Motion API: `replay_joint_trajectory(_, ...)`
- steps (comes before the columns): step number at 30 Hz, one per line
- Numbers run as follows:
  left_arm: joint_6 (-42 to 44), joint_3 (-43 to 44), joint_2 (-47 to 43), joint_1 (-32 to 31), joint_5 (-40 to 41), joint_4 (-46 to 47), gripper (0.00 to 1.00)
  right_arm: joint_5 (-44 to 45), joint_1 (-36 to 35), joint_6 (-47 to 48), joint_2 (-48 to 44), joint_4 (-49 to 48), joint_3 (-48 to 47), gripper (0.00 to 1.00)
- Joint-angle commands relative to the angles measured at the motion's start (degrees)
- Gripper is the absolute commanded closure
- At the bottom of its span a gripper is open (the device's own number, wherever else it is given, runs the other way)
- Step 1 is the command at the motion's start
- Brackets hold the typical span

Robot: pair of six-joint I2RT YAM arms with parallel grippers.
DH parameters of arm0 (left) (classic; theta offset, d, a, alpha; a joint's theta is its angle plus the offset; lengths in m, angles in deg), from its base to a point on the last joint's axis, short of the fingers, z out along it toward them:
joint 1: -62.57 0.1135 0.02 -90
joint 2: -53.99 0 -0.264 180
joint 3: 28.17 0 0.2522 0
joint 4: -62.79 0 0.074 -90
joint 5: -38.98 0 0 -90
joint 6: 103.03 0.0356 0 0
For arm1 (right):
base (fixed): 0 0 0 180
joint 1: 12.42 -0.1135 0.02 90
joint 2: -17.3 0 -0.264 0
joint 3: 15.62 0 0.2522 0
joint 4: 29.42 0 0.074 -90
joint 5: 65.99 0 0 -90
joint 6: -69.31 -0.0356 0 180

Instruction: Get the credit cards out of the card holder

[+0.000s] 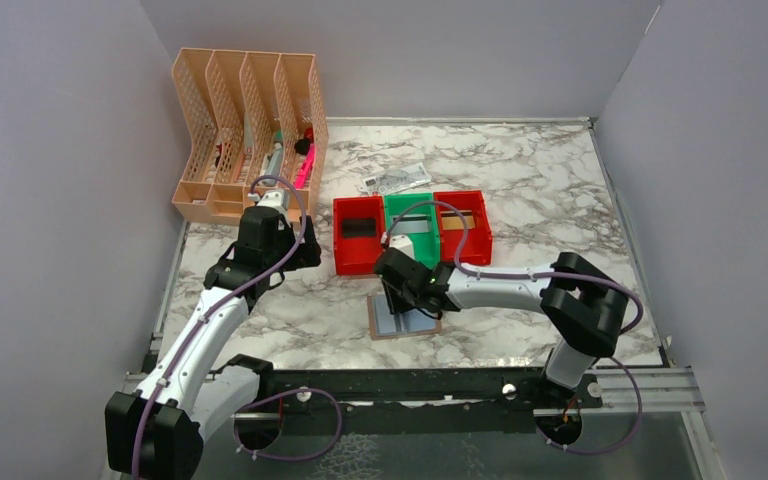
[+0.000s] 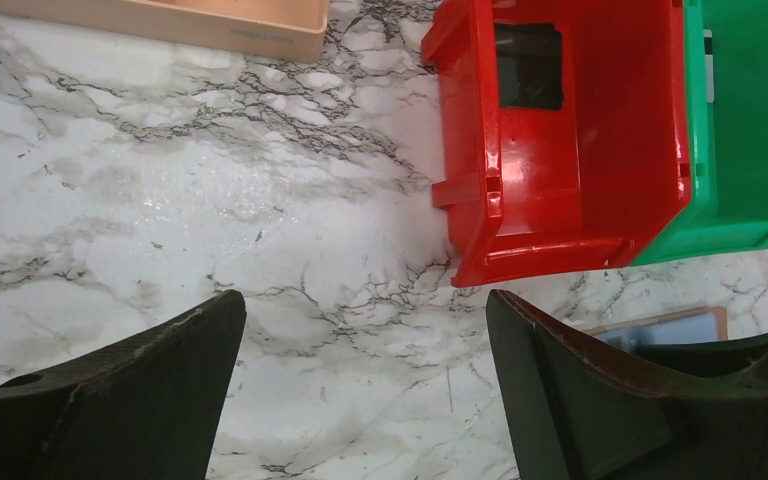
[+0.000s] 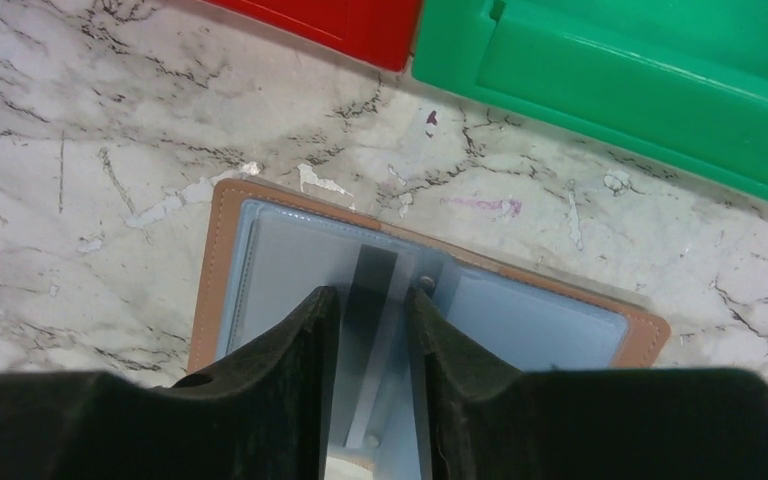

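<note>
On the marble table (image 1: pixel 560 200) 3 bins sit in a row at the middle: the left red bin (image 2: pixel 480 180), the green bin (image 1: pixel 410 200) and the right red bin (image 1: pixel 485 235). Each shows 1 of the credit cards inside: a dark card (image 2: pixel 528 65), a grey card (image 1: pixel 415 228) and a gold-toned card (image 1: pixel 460 222). Just on the near side of them the card holder (image 3: pixel 280 240) lies open and flat, pale panels up. The right gripper (image 3: pixel 370 298) sits low over its centre fold, fingers close together with only a narrow gap and a grey strip (image 3: pixel 365 270) between them. Whether that strip is a card edge or just the spine, and whether it is truly pinched, cannot be told. There lies the danger: if the fingers have the fold and not a card, a lift would likely drag the whole light holder up or fold it shut. A thin, slick card caught by a sliver of edge could also slip and land outside a bin. Nothing pins the holder down. The left gripper (image 2: pixel 360 330) hangs spread wide and empty over bare marble to the left of the left red bin, well apart from the holder. A low swing toward the bins could also clip a rim.
</note>
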Motion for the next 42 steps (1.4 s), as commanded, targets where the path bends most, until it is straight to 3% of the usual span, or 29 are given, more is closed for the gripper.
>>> replay_joint_trajectory(1,1.1,-0.4,0.1,0.3,-1.4,1.6,0.07,-0.7,-0.5,-0.4,-3.2,2.3,1.6,0.59)
replay_joint_trajectory(8,1.3,-0.2,0.3,0.3,-1.4,1.6,0.07,-3.3,-1.7,-1.3,-5.2,0.7,3.0,0.49)
replay_joint_trajectory(10,1.3,-0.2,0.2,0.3,-1.3,1.6,0.07,-2.4,-2.8,-1.7,-4.5,1.4,2.1,0.33)
replay_joint_trajectory(15,1.4,-0.2,0.0,0.4,-1.2,1.6,0.06,2.0,-4.7,-4.9,-1.6,5.5,-1.3,0.30)
replay_joint_trajectory(17,1.4,-0.2,0.0,0.3,-1.3,1.6,0.07,3.3,-5.0,-6.6,0.0,6.9,-2.2,0.22)
replay_joint_trajectory(27,1.4,-0.2,0.2,0.3,-1.5,1.6,0.07,7.2,-5.7,-11.5,2.7,9.6,-2.3,0.28)
replay_joint_trajectory(37,1.2,-0.2,0.0,0.3,-2.4,1.6,0.06,-3.0,-5.4,-9.4,-3.2,-5.1,4.3,0.28)
replay_joint_trajectory(42,0.3,-0.7,-0.9,0.3,-8.0,2.6,0.06,-5.8,-4.5,-10.9,-4.1,-8.9,7.1,0.28)
